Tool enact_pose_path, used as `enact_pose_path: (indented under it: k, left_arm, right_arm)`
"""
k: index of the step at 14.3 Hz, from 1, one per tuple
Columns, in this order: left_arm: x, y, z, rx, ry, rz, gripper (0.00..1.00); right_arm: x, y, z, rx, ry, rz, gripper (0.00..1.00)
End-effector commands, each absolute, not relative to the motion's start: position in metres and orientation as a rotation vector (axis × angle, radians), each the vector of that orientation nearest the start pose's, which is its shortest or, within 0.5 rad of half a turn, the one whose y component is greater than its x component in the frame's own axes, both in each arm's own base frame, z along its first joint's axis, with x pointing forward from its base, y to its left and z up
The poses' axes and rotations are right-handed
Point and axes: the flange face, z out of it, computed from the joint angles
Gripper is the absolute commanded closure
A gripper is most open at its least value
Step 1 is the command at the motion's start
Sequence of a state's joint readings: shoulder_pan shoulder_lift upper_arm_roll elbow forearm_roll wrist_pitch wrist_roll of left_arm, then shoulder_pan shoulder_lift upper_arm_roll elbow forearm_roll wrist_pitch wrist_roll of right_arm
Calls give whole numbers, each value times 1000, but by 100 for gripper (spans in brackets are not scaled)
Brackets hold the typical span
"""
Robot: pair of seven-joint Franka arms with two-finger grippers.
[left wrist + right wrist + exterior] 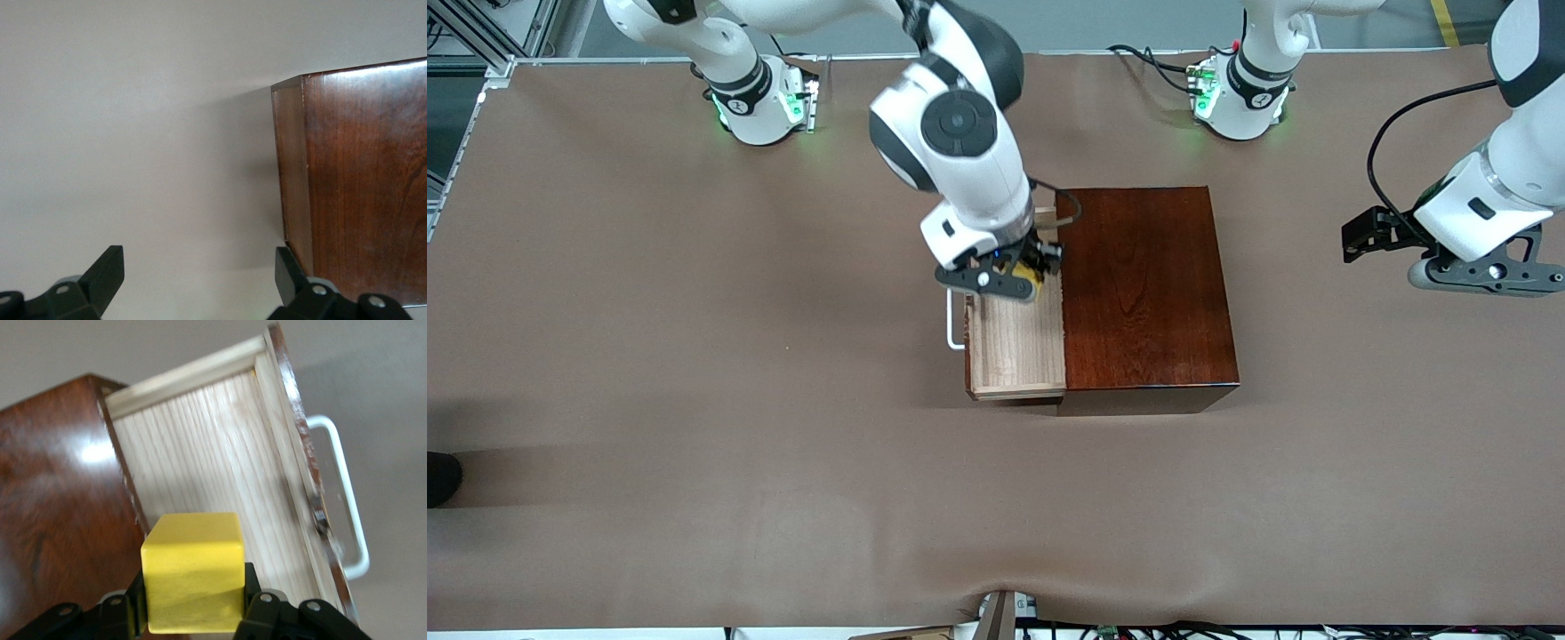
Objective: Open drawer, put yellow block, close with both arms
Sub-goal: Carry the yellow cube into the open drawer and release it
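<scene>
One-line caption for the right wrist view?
Right gripper holds the yellow block over the open drawer of the mahogany box.

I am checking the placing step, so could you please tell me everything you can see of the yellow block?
The yellow block is a small, bright yellow cube with smooth matte faces and slightly rounded edges. The right gripper holds it off the ground, its black fingers pressed against two opposite sides. It hangs level over the open drawer, above the pale wood floor near the mahogany box, and touches nothing else. In the front view only a sliver of yellow shows under the gripper.
</scene>
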State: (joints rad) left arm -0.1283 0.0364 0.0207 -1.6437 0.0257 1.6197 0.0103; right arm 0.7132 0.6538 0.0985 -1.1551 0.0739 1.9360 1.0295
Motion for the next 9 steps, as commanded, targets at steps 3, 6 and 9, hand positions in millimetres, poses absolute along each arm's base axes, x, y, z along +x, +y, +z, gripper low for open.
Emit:
enact_pose_path:
  k: [3,6,9]
  left_arm:
    - [556,-60,577,-3093,208,99,0]
    - [557,-60,575,-3101,201,105,0]
    - [555,-68,575,-3101,63,121,0]
  right_arm:
    - [555,537,388,-2958,312,-90,100]
    - [561,536,362,-2978,299,-112,100]
    - [563,537,345,-2986,298,-108,100]
